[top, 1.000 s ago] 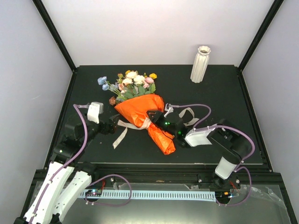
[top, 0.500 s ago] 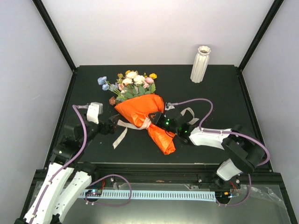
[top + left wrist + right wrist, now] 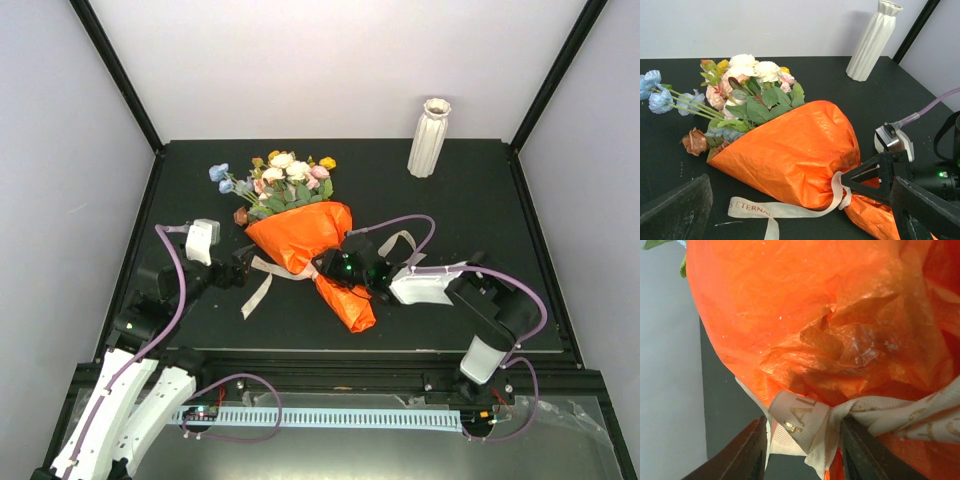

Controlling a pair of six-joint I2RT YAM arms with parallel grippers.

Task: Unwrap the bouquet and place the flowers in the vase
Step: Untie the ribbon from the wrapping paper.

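The bouquet (image 3: 300, 235) lies on its side mid-table in orange paper (image 3: 805, 315), the flowers (image 3: 280, 178) fanning out toward the back left. A cream ribbon (image 3: 770, 210) ties its narrow neck, and the knot (image 3: 805, 425) sits between the parted jaws of my right gripper (image 3: 330, 265); the left finger (image 3: 747, 452) stands a little clear of it. My left gripper (image 3: 245, 272) rests wide open just left of the neck, holding nothing, with a ribbon tail (image 3: 262, 280) lying on the table beside it. The white ribbed vase (image 3: 430, 138) stands upright at the back right.
A second ribbon tail (image 3: 405, 245) loops on the table right of the neck, beside the right arm's purple cable (image 3: 400, 220). The table's black mat (image 3: 480, 200) ends at dark frame posts on both sides and a rail along the near edge.
My right gripper has come down onto the tied neck and its jaws have parted a little wider around the knot. The left arm and the bouquet have stayed put.
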